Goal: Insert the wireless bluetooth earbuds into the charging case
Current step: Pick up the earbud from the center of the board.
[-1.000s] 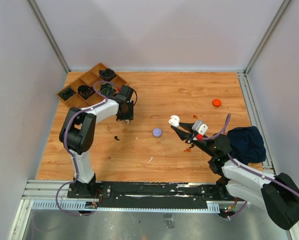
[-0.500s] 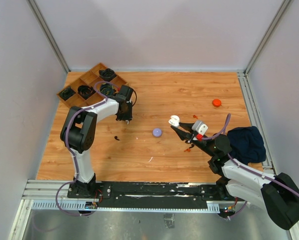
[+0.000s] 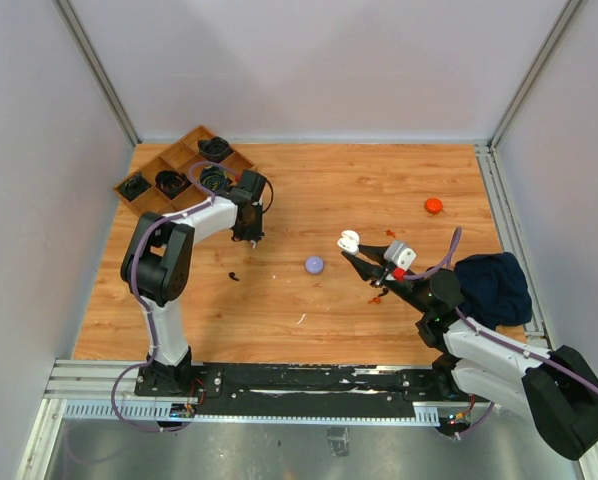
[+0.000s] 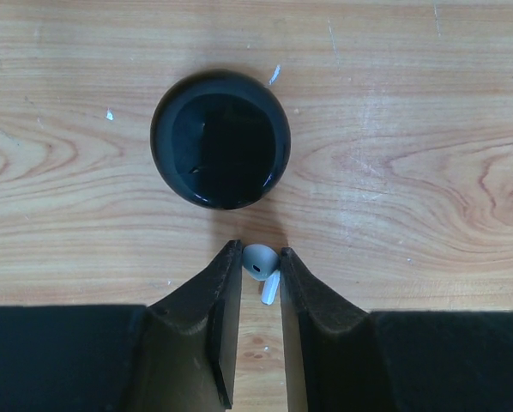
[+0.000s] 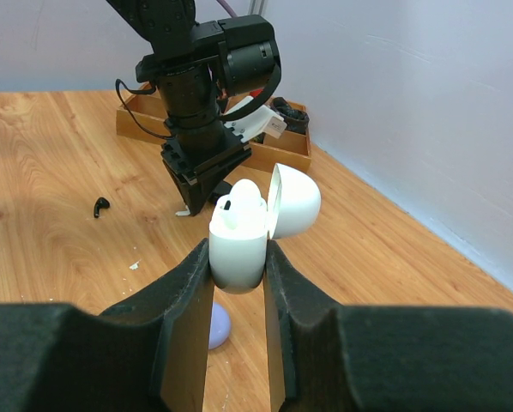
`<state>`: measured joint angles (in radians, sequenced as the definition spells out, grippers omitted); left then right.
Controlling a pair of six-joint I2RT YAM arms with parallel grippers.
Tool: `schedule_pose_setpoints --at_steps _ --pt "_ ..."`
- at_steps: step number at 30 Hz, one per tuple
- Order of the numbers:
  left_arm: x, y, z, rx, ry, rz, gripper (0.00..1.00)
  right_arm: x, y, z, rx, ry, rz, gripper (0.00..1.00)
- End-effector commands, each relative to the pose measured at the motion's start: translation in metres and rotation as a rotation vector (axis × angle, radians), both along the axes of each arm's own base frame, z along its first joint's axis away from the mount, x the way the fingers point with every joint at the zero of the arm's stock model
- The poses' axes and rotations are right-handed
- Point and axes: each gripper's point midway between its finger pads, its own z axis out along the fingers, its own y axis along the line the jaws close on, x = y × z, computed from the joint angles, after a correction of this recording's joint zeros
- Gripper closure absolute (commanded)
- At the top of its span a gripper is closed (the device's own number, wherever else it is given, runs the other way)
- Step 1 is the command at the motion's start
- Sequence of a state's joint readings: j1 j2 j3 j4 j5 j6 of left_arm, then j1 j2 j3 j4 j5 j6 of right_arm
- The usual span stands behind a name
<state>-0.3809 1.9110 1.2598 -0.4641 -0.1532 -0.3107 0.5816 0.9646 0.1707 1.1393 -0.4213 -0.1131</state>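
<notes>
In the left wrist view a small white earbud [image 4: 258, 263] lies on the wood with its stem pointing back. My left gripper [image 4: 261, 256] is shut on it, both fingertips touching its head. A glossy black round case [image 4: 220, 151] sits just ahead of the tips. My right gripper [image 5: 238, 257] is shut on the white charging case [image 5: 238, 245] and holds it above the table. Its lid [image 5: 293, 199] is flipped open, and one white earbud [image 5: 243, 200] sits in it. From above, the left gripper [image 3: 251, 236] is near the tray and the right gripper [image 3: 350, 246] is mid-table.
A wooden tray [image 3: 147, 198] with coiled black cables stands at the back left. A pale purple round case [image 3: 314, 264], an orange one [image 3: 433, 205], a black earbud [image 3: 233, 276] and red-orange earbuds [image 3: 377, 297] lie on the wood. A dark blue cloth [image 3: 493, 285] lies at the right edge.
My left gripper's fingers have closed in onto the white earbud, and its wrist has come down slightly. The right arm and the white case have not moved.
</notes>
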Motion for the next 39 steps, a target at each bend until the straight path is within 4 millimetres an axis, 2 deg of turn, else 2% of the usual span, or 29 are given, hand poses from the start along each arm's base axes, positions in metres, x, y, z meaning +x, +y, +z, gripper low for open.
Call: schedule_pose_setpoints --at_steps 1,8,20,29,39 --pt "-0.022 -0.001 -0.012 -0.007 0.07 -0.026 0.75 -0.001 -0.003 0.01 0.024 -0.035 -0.009 0.99" --pt "-0.031 -0.007 0.001 -0.013 0.046 -0.044 0.78 -0.002 -0.003 0.012 0.026 -0.036 -0.005 0.99" --pt "-0.039 -0.037 0.048 -0.146 -0.141 -0.057 0.78 -0.002 0.002 0.008 0.014 -0.021 0.019 0.99" --pt "-0.053 -0.073 0.099 -0.246 -0.347 -0.069 0.79 0.002 0.004 0.011 0.017 -0.025 0.019 0.99" --pt "-0.073 -0.117 0.179 -0.416 -0.577 -0.178 0.8 0.002 0.007 0.022 0.038 -0.046 0.031 0.99"
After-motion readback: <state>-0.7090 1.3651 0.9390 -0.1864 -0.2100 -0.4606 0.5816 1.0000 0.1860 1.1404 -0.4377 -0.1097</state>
